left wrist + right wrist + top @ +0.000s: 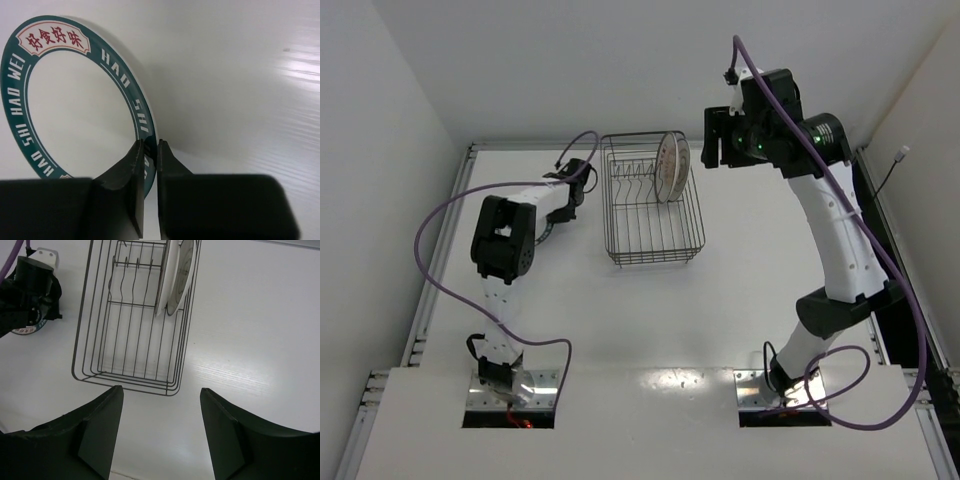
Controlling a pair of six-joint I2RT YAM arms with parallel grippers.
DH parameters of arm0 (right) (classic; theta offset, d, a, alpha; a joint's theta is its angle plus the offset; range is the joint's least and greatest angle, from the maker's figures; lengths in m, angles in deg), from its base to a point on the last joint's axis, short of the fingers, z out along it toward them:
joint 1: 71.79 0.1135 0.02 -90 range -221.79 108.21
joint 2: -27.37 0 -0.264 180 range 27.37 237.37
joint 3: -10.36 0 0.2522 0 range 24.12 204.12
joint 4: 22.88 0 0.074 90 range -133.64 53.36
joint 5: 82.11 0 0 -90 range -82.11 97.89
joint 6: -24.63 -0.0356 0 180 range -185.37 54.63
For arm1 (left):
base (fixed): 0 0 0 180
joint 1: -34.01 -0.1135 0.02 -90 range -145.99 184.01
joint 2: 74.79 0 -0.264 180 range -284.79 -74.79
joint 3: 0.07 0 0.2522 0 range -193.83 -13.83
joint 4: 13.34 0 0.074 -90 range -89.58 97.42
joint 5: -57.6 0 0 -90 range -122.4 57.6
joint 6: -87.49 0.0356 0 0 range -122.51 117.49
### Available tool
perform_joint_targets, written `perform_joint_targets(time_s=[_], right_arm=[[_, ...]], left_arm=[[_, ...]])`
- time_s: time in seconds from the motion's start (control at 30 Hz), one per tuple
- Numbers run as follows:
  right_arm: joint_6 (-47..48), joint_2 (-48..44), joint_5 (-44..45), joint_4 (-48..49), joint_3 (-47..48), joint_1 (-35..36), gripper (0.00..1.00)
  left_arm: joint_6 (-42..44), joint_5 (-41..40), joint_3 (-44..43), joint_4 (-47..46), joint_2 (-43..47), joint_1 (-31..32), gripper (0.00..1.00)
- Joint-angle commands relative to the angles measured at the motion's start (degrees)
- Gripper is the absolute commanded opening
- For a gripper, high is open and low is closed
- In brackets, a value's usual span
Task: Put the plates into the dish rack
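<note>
My left gripper (149, 142) is shut on the rim of a white plate with a dark blue-green lettered rim (75, 115), left of the dish rack. In the top view the gripper (560, 212) hides most of that plate (546, 234). It also shows in the right wrist view (29, 330). The dark wire dish rack (650, 258) holds two plates (668, 165) upright at its far right end, side by side in the right wrist view (167, 277). My right gripper (715, 140) is open and empty, raised beside the rack's far right corner; it looks down on the rack (125, 382) between its fingertips (161, 389).
The rack's upright tines (127, 265) left of the two plates hold nothing. White walls close in the table at the back and both sides. A purple cable (440, 215) loops off the left arm.
</note>
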Motion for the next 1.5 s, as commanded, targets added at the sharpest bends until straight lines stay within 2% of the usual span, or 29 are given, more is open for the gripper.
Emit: perform_joint_targets(time_s=[0.0, 0.1, 0.23, 0.4, 0.53, 0.63, 0.8, 0.87, 0.9, 0.93, 1.03, 1.27, 1.47], right_arm=[[0.4, 1.3, -1.5, 0.0, 2.5, -0.9, 0.60], [0.4, 1.9, -2.9, 0.0, 3.1, -2.0, 0.59], [0.4, 1.9, -4.0, 0.6, 3.1, -2.5, 0.59], [0.4, 1.9, -6.0, 1.1, 2.5, -3.6, 0.56], [0.4, 1.3, -7.1, 1.1, 2.5, -3.6, 0.55], [0.4, -0.2, -7.1, 1.7, 0.1, -4.1, 0.55], [0.4, -3.1, -7.1, 2.8, -3.0, -4.1, 0.54], [0.4, -3.7, -7.1, 2.8, -3.6, -4.6, 0.54], [0.4, -4.3, -7.1, 2.8, -4.1, -4.6, 0.54], [0.4, -4.9, -6.6, 2.8, -4.2, -4.6, 0.54], [0.4, -5.5, -6.1, 2.8, -5.6, -4.6, 0.54], [0.9, -7.4, -5.0, 3.4, -7.7, -5.2, 0.54], [0.9, -8.0, -3.9, 3.4, -7.7, -5.7, 0.54]], left_arm=[[-2.7, 5.5, -2.5, 4.1, -1.5, -1.8, 0.00], [-4.5, 8.2, -5.8, 7.1, 1.9, -1.8, 0.00], [-12.3, 15.0, -7.2, 8.6, 8.8, -1.8, 0.00], [-21.5, 26.0, -4.4, 3.0, 16.9, -1.2, 0.00], [-26.1, 25.6, -5.0, 0.7, 22.2, -1.2, 0.00], [-27.4, 23.7, -9.0, 0.7, 24.2, -1.2, 0.00], [-29.6, 24.9, -13.8, -0.4, 25.3, -1.2, 0.00], [-30.9, 28.2, -14.4, -3.3, 25.3, -1.2, 0.00], [-32.1, 29.6, -14.4, -7.0, 26.0, -1.2, 0.00], [-33.8, 34.8, -13.1, -11.6, 26.5, -0.6, 0.00], [-36.0, 39.1, -13.0, -18.4, 26.5, 0.2, 0.00], [-37.1, 46.8, -22.1, -27.4, 18.1, 5.0, 0.00], [-37.1, 48.9, -24.0, -27.8, 12.8, 7.6, 0.00]])
